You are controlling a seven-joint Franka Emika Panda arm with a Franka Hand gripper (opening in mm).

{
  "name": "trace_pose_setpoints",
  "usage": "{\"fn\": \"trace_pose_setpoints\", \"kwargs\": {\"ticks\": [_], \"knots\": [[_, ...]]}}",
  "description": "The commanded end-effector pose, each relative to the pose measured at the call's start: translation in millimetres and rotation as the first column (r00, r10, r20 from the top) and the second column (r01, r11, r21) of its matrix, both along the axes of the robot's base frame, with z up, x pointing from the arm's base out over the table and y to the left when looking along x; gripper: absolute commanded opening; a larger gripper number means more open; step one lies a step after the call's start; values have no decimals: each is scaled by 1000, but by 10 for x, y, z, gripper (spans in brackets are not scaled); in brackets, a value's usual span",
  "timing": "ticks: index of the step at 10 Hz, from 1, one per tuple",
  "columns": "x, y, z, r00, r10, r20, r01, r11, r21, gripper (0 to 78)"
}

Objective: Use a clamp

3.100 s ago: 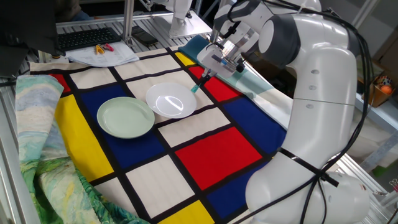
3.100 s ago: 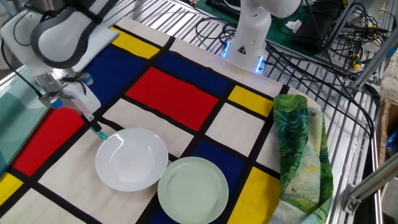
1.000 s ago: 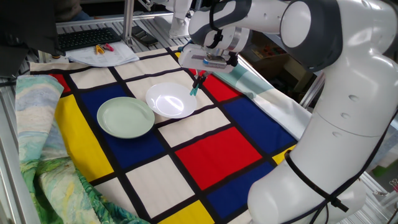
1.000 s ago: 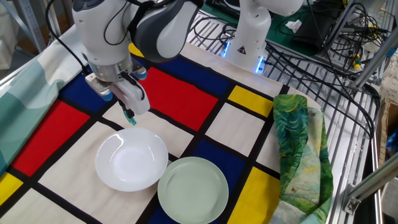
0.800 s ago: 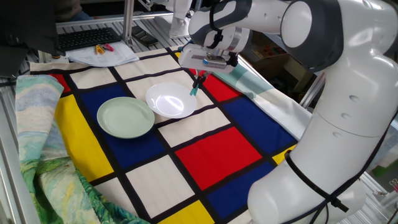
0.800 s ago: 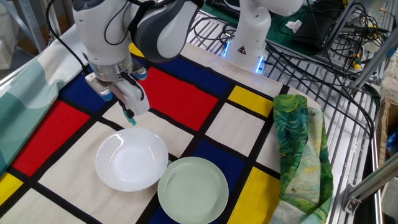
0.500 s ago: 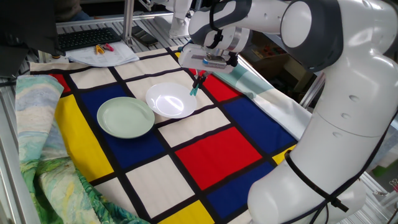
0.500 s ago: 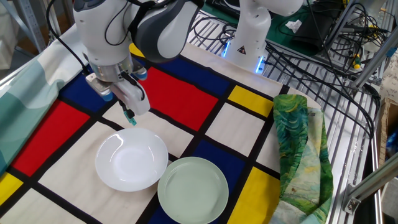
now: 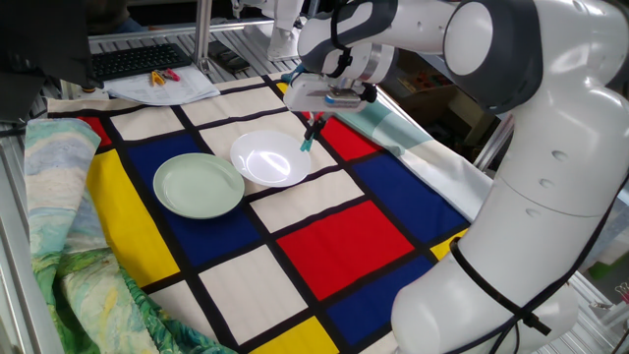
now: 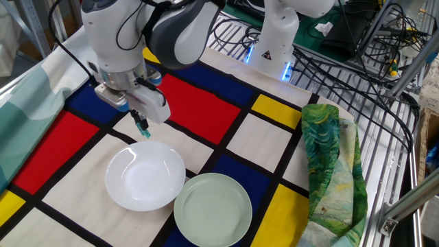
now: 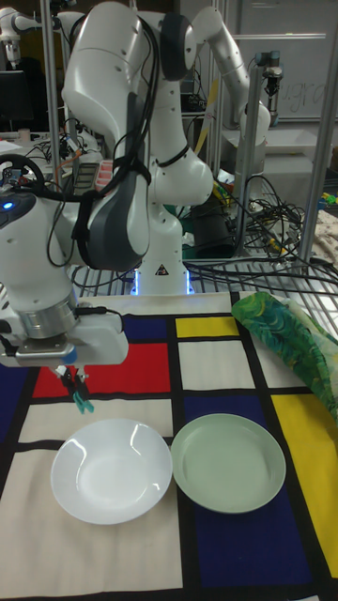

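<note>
The clamp (image 9: pixel 309 139) (image 10: pixel 143 130) (image 11: pixel 82 404) is a slim teal clip that hangs point-down from my gripper (image 9: pixel 314 121) (image 10: pixel 140 121) (image 11: pixel 72 377), which is shut on its upper end. It hovers just off the far rim of the white plate (image 9: pixel 270 158) (image 10: pixel 144 177) (image 11: pixel 110 470), a little above the checked cloth. The pale green plate (image 9: pixel 199 185) (image 10: pixel 212 208) (image 11: pixel 228 462) lies beside the white one, touching or nearly touching it. The tall fixed view shows the clip's tip above the cloth, just outside the white rim.
A crumpled green patterned cloth (image 9: pixel 59 265) (image 10: pixel 330 165) (image 11: pixel 291 340) lies along one table edge. A pale teal sheet (image 9: pixel 393 123) (image 10: pixel 20 123) drapes the opposite side. Papers with small red-and-yellow items (image 9: pixel 163 77) and a keyboard (image 9: pixel 138 61) sit behind. Cables (image 10: pixel 343 48) run by the robot base.
The wrist has turned clearly and the hand moved up and sideways. The clamp stays in the fingers, now higher up by the white plate's rim.
</note>
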State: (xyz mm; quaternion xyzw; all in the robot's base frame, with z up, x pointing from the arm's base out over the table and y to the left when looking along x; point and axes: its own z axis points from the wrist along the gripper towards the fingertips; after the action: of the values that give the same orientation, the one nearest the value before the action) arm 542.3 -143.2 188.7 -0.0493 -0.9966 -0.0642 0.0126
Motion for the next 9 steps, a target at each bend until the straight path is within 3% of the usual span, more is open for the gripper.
{"fn": "trace_pose_setpoints", "kwargs": {"ticks": [1, 3, 5, 9], "knots": [[9, -4, 16, 995, 98, 13, -98, 995, -1, 11], [11, 52, 34, 995, 99, 14, -99, 995, -1, 11], [3, 285, 108, 998, 69, 5, -69, 998, -16, 11], [-115, 999, 204, 999, -47, -16, 46, 998, -35, 11]]}}
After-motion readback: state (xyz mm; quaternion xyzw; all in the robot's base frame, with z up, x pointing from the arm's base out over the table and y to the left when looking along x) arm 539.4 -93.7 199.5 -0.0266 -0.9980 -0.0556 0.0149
